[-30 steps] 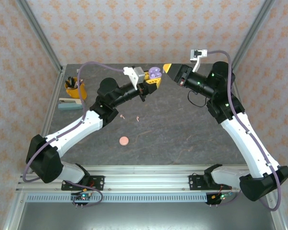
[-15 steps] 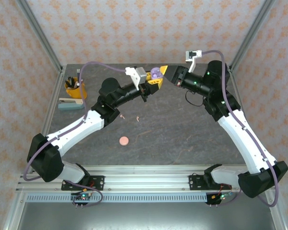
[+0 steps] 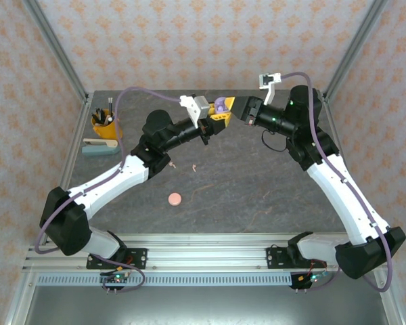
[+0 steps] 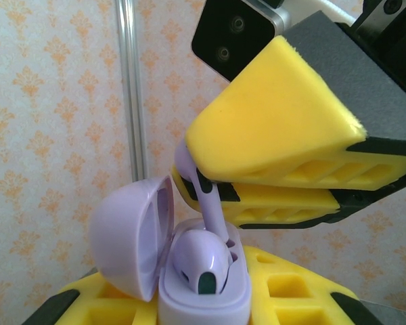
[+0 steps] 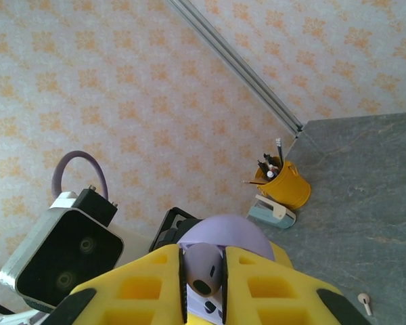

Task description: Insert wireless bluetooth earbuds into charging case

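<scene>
A lilac charging case [image 4: 203, 301] with its lid [image 4: 125, 237] swung open is held up above the far middle of the table, my left gripper [image 4: 203, 308] shut on its base. One lilac earbud [image 4: 197, 261] sits in the case. My right gripper [image 5: 203, 277] is shut on a second lilac earbud [image 5: 204, 265], whose stem [image 4: 210, 206] points down into the case beside the seated one. In the top view the left gripper [image 3: 215, 114] and right gripper [image 3: 234, 108] meet at the case [image 3: 220, 104]. Two pale pink earbuds [image 3: 173, 164] [image 3: 195, 166] lie on the table.
A round pink case [image 3: 174, 198] lies on the dark table [image 3: 257, 189] nearer the front. A yellow cup of pens [image 3: 106, 124] and a pale stapler [image 3: 98, 146] stand at the far left. Metal frame posts [image 3: 57, 51] and patterned walls bound the workspace.
My right gripper has moved left with the lilac earbud until it meets the case held by the left gripper. The left arm has shifted slightly.
</scene>
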Robot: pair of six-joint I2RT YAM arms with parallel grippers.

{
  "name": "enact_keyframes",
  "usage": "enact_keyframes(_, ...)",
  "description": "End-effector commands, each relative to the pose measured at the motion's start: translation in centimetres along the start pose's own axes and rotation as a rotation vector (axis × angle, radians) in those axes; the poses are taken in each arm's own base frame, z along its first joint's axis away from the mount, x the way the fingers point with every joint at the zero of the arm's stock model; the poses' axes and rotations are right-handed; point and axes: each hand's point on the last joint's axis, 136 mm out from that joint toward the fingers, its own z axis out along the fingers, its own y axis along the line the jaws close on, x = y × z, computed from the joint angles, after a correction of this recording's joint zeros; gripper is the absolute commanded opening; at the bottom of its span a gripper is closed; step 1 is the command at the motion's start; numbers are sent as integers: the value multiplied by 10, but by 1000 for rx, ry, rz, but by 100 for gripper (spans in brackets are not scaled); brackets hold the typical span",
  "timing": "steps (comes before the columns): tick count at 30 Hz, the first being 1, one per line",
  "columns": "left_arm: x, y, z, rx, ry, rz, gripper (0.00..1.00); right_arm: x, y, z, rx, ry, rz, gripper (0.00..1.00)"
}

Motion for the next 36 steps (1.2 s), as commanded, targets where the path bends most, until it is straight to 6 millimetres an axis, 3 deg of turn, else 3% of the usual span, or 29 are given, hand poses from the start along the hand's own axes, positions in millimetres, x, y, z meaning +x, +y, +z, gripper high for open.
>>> enact_keyframes(1, -33, -4, 1, -2, -87, 50, 0, 10, 6, -4, 3, 52, -42, 19)
enact_keyframes(16, -35, -3, 0, -7, -92, 56, 0, 23, -10, -8, 89, 103, -97, 18)
enact_keyframes(24, -34, -5, 0, 0, -88, 53, 0, 16, -21, -7, 143, 73, -74, 28)
enact_keyframes(36, -32, -7, -1, 8, -85, 47, 0, 7, -26, -8, 190, 32, -54, 31)
